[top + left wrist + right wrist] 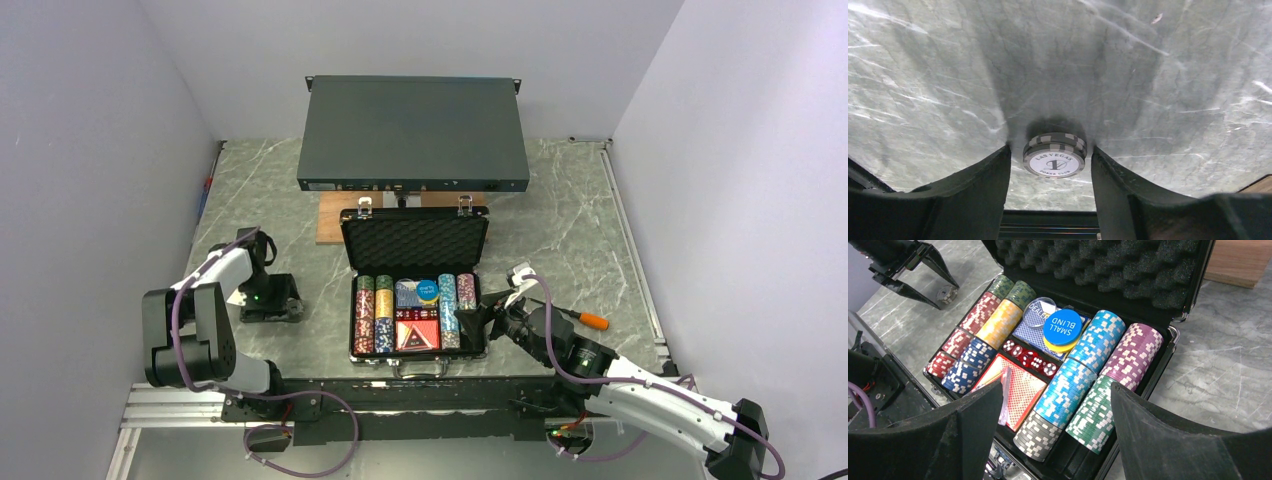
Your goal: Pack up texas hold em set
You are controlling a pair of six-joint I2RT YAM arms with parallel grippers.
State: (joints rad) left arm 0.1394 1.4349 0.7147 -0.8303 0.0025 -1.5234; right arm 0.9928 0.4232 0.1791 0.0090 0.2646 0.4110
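The texas hold em set is a small black briefcase (417, 232) standing open in the middle of the table, its foam lid upright. Inside it are chip rows (1075, 375), card decks (1023, 390), red dice (1030, 359) and a blue "small blind" disc (1062, 326). Two stacked grey poker chips (1054, 155) lie on the table left of the case. My left gripper (1050, 167) is open, its fingers on either side of these chips with a gap on each side. My right gripper (1055, 412) is open and empty, hovering over the case's right front corner (480, 318).
A large dark grey flat rack box (413, 130) stands behind the case, with a wooden board (335, 218) under its front edge. An orange-handled screwdriver (595, 321) lies right of the case, beside my right arm. Walls enclose the table on three sides.
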